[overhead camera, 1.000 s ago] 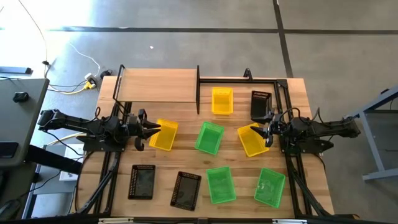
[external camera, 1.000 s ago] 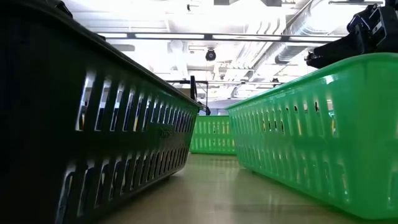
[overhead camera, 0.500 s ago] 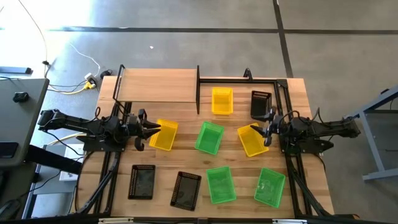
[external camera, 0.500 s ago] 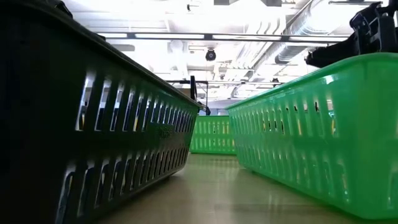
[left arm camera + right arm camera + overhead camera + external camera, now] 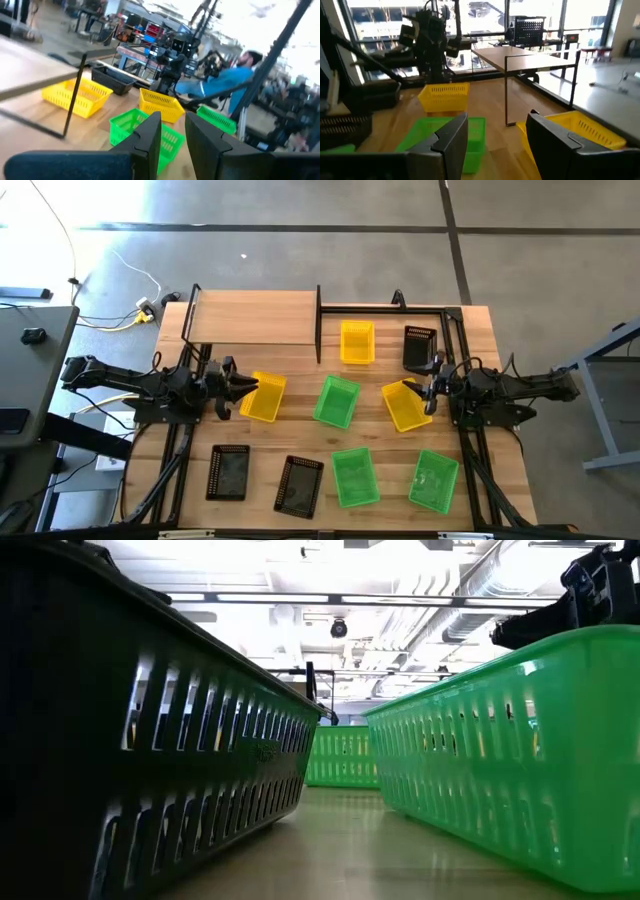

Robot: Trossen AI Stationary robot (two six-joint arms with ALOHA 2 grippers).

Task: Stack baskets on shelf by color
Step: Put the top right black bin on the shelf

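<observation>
Wood-plank worktop (image 5: 300,442) carrying everything, seen whole from above. Shelf (image 5: 252,317) at the far left part of it, a light board on a thin black frame, bare on top. Nine baskets spread over the planks, none on the shelf. Yellow ones: far yellow basket (image 5: 357,342) just right of the shelf frame, left yellow basket (image 5: 264,397) below the shelf, right yellow basket (image 5: 404,406) toward the right side. Green ones: centre green basket (image 5: 337,401) between the two lower yellow ones, tilted; near green basket (image 5: 355,477) and right green basket (image 5: 434,480) along the near edge. Black ones: far black basket (image 5: 419,347) beside the far yellow one, and two near black baskets (image 5: 229,472) at the near left, side by side and apart. Left tool (image 5: 243,385) at the left yellow basket's outer edge, fingers (image 5: 150,137) with a narrow gap between them; possibly touching the rim, hard to tell from above. Right tool (image 5: 426,387) at the right yellow basket's far corner, fingers (image 5: 451,136) partly open, nothing between them.
</observation>
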